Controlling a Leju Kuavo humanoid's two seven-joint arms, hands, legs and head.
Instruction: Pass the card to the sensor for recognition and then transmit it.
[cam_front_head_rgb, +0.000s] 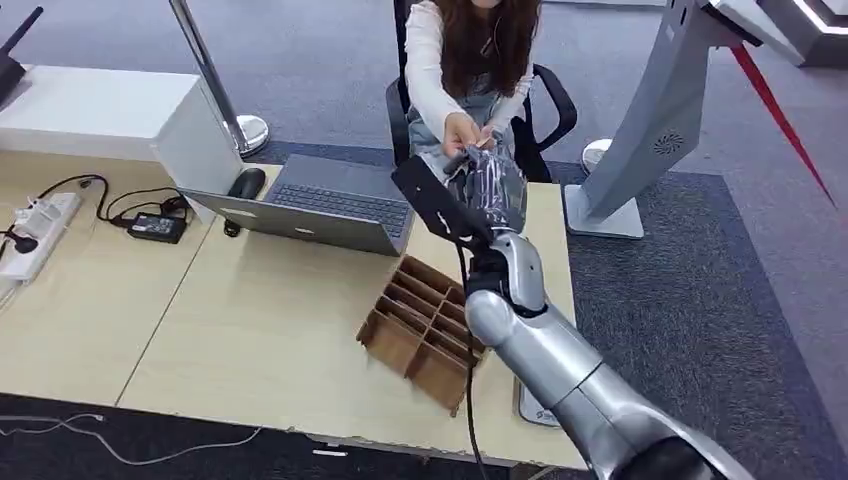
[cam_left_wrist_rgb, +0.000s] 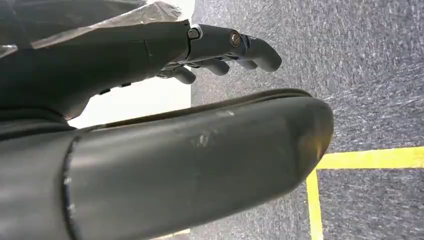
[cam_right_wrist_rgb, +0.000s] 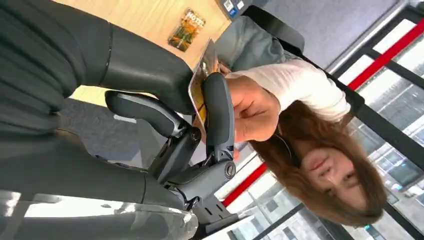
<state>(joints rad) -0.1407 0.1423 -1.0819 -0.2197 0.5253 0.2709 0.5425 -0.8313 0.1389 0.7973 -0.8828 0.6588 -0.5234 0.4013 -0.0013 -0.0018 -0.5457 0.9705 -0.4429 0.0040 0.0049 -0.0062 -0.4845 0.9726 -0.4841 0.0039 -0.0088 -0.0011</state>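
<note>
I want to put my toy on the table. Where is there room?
Bare wood lies between the laptop, the power strip and the wooden divider tray. It is crowded by the person, where the right hand holds the card.

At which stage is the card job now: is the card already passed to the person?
Done: whether the sensor step happened cannot be told. In hand: the right hand holds out the card, pinched between thumb and a finger, and the person's hand is at it. The left hand hangs over the floor, holding nothing. Left: letting go of the card, so the person has it alone.
</note>
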